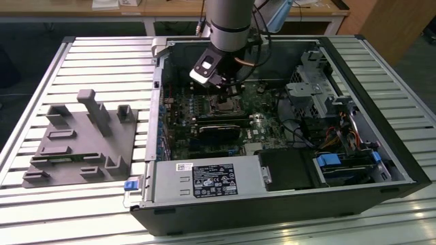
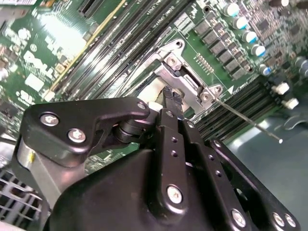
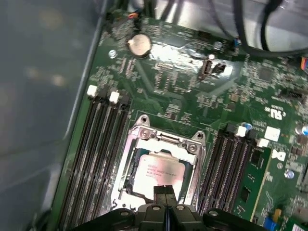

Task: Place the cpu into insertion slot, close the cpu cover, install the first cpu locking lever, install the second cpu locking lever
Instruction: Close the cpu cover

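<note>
Tool (image 3: 165, 191) pinched together over cpu (image 3: 153, 171), faint print on face

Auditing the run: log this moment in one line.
cpu: seated | cover: down | gripper: over cpu, jaws shut | lever: not latched

- Robotics lab or workshop: a robot arm (image 1: 228, 20) reaches into an open computer case (image 1: 272, 214).
- Slatted aluminium table (image 1: 89, 56) beneath, grey moulded fixture (image 1: 81, 143) at the exterior view's left.
- Wooden benches (image 1: 170, 7) at the far side.
</note>
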### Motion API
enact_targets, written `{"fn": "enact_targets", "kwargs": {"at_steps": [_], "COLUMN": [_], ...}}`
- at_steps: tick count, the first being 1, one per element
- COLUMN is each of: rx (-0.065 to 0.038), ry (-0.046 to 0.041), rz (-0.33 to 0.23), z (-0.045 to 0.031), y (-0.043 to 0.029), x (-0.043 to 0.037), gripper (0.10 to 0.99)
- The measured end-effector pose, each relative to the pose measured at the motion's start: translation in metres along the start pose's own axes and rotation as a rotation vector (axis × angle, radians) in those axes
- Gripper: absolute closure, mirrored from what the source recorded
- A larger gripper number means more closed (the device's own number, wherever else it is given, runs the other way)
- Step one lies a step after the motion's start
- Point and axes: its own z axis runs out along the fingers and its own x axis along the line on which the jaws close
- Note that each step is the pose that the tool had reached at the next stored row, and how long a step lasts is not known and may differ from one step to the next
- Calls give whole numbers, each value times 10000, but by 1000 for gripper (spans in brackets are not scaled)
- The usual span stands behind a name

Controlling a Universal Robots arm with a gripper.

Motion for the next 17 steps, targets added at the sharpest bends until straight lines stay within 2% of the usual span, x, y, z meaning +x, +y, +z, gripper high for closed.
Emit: {"fn": "enact_targets", "kwargs": {"at_steps": [17], "rx": [63], "ry": [4], "rz": [-3096], "z": [10], "y": [0], "x": [0], "gripper": [980]}}
